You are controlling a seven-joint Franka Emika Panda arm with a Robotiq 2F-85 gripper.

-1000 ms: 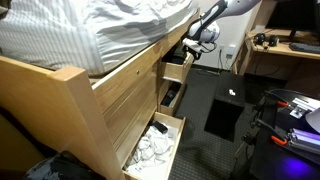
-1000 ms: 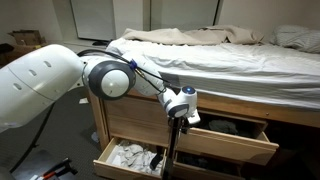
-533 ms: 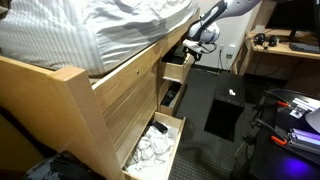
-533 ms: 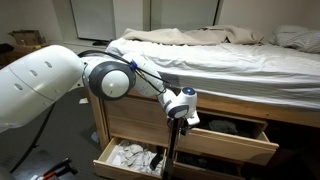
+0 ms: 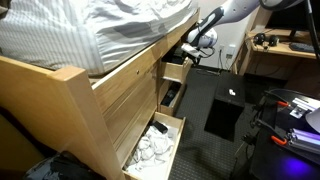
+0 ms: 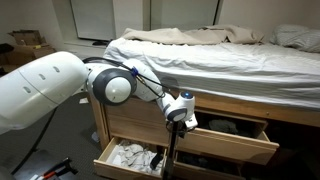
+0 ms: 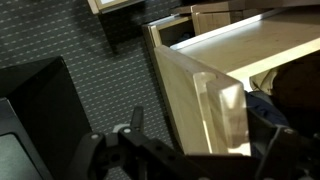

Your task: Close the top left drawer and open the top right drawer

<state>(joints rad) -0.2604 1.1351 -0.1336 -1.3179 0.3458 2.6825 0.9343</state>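
Three drawers stand open in an exterior view. The bottom left drawer [image 6: 103, 157], at 7 o'clock, holds crumpled white cloth [image 6: 130, 155]. The top right drawer [image 6: 230, 146], at 5 o'clock, holds dark items too dim to name. The top left drawer [image 6: 130, 118] sits flush with the frame. The single arm [image 6: 50, 90] reaches in from 9 o'clock and bends down, bringing its gripper [image 6: 180, 112] to the top right drawer's near corner. In the wrist view its fingers [image 7: 134, 122] are spread and released, straddling the drawer's wooden panel [image 7: 215, 110].
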